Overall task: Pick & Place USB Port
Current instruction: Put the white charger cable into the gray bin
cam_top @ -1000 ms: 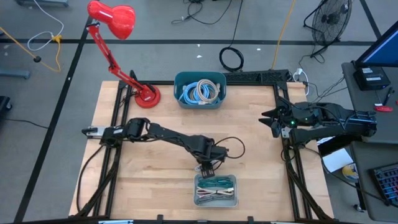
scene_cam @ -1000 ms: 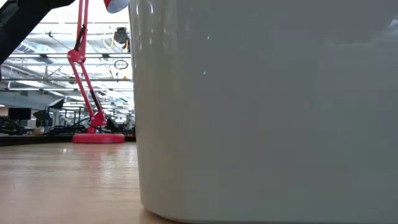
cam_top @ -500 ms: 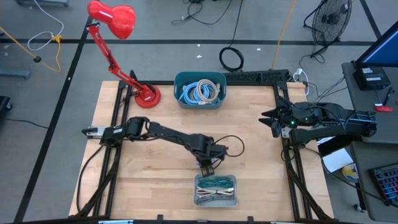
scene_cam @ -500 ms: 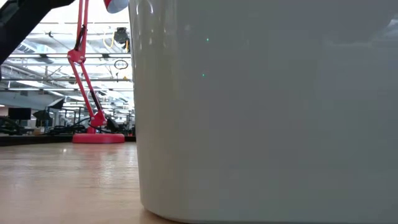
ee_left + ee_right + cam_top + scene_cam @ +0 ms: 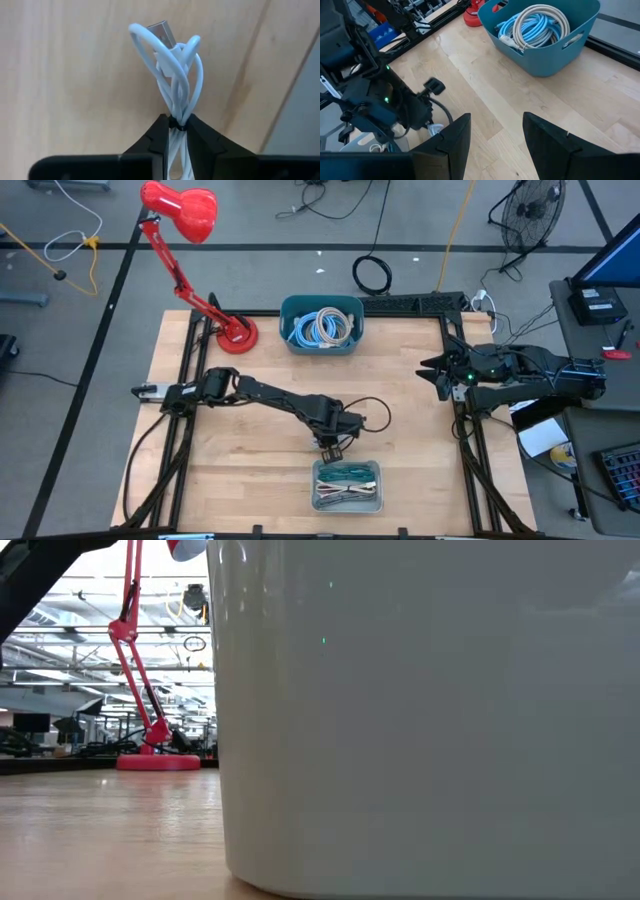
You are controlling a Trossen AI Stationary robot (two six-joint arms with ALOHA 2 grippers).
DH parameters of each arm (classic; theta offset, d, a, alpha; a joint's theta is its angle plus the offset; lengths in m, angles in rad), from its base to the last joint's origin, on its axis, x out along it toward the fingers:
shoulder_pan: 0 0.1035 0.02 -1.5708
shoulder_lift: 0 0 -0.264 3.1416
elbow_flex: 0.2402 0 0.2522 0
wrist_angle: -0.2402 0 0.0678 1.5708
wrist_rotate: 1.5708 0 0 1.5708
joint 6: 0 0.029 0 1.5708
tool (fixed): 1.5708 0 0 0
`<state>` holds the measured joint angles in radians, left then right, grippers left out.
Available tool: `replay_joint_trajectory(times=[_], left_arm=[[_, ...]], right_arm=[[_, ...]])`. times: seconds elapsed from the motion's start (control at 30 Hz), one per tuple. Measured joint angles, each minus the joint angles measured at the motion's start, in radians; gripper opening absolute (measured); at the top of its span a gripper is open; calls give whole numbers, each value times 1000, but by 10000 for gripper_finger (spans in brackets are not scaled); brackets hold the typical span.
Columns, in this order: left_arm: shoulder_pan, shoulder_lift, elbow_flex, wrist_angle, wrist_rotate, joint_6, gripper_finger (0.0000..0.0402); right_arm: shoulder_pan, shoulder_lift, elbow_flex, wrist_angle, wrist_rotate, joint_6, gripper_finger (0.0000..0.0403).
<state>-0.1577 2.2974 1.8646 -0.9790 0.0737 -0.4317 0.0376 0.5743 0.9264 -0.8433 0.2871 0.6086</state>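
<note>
USB cable (image 5: 172, 80) in left hand (image 5: 175, 131).

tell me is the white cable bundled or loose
Bundled: the white cable is looped and tied, pinched in the left hand above the table.

Glossy white cable (image 5: 176, 82) with shiny metal plug, over matt pale wood table (image 5: 65, 75).

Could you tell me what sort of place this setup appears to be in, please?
Probably a robotics lab in an open industrial hall: a wooden table with two arms, a fan and cables on the floor, and long rows of ceiling trusses behind the red lamp.
</note>
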Motion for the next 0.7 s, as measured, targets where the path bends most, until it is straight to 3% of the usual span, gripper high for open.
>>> replay_joint_trajectory(times=[0.47,0.7], left_arm=[[-43,-23,293,-146,-40,14,39],[-122,-24,397,-135,42,-19,39]], right_arm=[[0,0,0,-9,2,-3,171],[0,0,-45,-3,3,3,171]])
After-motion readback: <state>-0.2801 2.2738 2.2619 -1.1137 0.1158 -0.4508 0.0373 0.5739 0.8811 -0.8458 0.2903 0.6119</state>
